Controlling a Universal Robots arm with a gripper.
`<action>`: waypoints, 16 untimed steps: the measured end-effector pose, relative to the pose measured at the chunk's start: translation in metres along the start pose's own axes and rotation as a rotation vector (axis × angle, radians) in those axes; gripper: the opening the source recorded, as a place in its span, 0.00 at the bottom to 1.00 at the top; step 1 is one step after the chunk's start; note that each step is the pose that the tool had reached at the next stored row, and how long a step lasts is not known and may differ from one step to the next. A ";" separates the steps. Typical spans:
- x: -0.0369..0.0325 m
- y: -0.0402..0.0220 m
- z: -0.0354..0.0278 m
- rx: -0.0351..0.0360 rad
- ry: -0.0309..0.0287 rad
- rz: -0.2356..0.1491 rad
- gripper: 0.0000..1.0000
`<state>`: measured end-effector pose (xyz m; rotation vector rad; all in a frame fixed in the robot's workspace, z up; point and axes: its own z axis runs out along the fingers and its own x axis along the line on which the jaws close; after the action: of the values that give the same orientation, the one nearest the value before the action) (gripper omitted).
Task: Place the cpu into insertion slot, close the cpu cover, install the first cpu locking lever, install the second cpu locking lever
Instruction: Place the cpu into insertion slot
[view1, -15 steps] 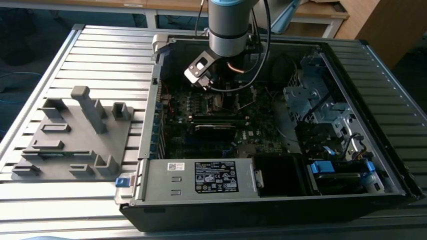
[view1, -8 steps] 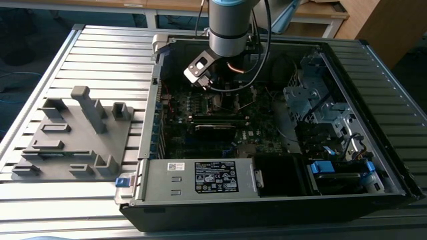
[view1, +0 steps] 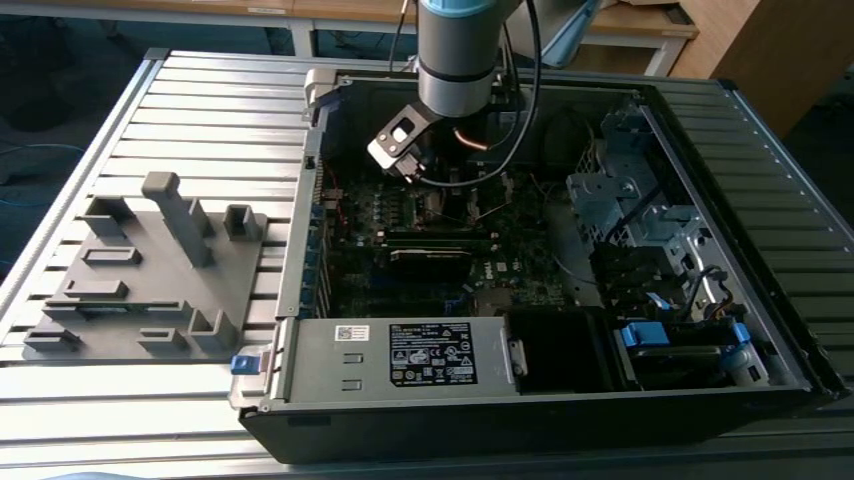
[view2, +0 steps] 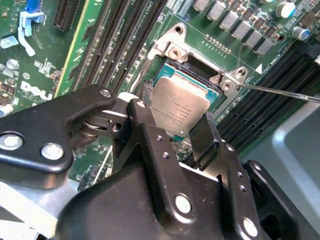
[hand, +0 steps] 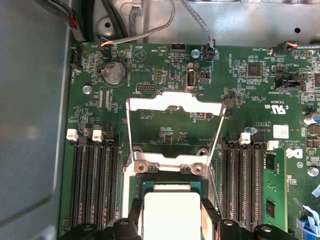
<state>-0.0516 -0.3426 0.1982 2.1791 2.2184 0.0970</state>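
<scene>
The cpu (view2: 182, 102) is a flat square chip with a silver-grey top; it looks bright white (hand: 170, 212) in the first wrist view. It lies at the insertion slot (view2: 192, 68), level with the socket frame. My gripper (view2: 170, 116) is shut on the cpu, one black finger (view2: 145, 130) against each of two opposite edges. The cpu cover (hand: 175, 101), a shiny square frame with an open window, stands raised on its hinge beyond the socket. A thin wire locking lever (view2: 280, 93) sticks out to the side, unlatched. In the exterior view the gripper (view1: 407, 152) is low inside the open computer case.
Black memory slots (hand: 95, 185) flank the socket on both sides. Cables (hand: 150, 30) run along the case wall. A power supply (view1: 400, 355) and a drive cage (view1: 627, 200) fill the case's near and right parts. A grey fixture plate (view1: 147, 270) lies on the exterior view's left.
</scene>
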 end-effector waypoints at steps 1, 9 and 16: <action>0.0000 0.0000 0.0003 -0.0001 -0.0003 0.004 0.54; 0.0015 -0.0002 0.0022 -0.0004 -0.0005 0.013 0.54; 0.0018 -0.0003 0.0038 -0.0003 -0.0006 0.013 0.54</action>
<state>-0.0517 -0.3406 0.1945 2.1934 2.2040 0.0970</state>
